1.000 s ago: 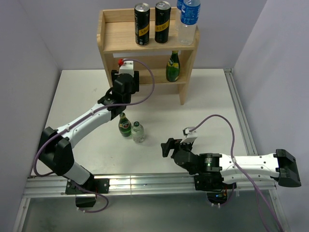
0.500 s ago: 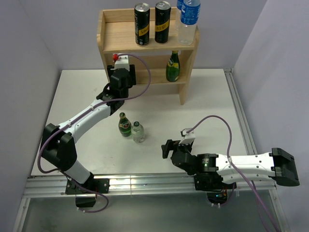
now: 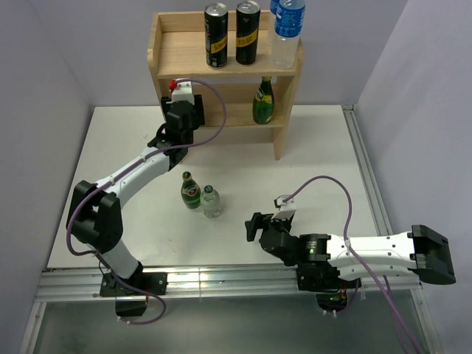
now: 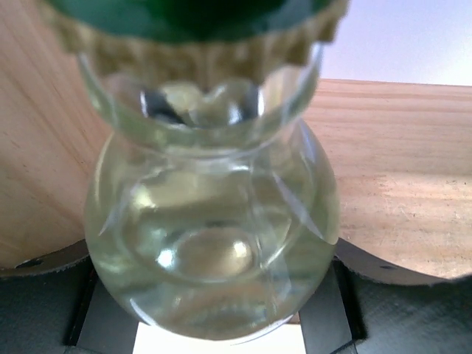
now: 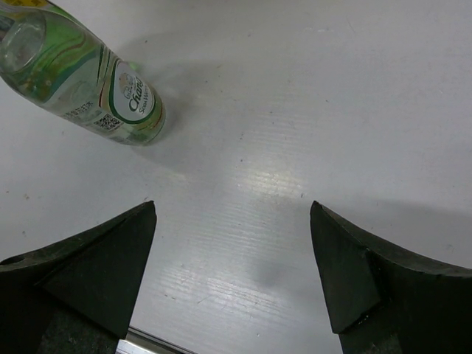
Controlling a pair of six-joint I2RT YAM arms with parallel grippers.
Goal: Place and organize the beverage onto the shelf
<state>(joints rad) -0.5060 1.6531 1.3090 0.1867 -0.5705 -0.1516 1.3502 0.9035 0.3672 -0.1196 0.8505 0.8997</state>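
The pale wooden shelf [image 3: 177, 55] stands at the table's back. Its upper board holds two black cans [image 3: 216, 26] and a clear water bottle [image 3: 287, 29]. A green bottle [image 3: 263, 101] stands on the lower board at the right. My left gripper [image 3: 181, 122] is at the left of the lower board. In the left wrist view it [image 4: 214, 295] is shut on a clear glass bottle [image 4: 210, 243] with a green cap, with shelf wood [image 4: 398, 162] close behind. My right gripper [image 3: 254, 225] is open and empty low over the table [image 5: 232, 258].
A green bottle [image 3: 191, 190] and a small clear bottle [image 3: 212, 201] stand together on the white table; the clear one also shows in the right wrist view [image 5: 88, 81]. A metal rail [image 3: 365, 177] runs along the table's right edge.
My left arm has carried the clear bottle back and left, closer in to the shelf's lower board. My right gripper has hardly moved.
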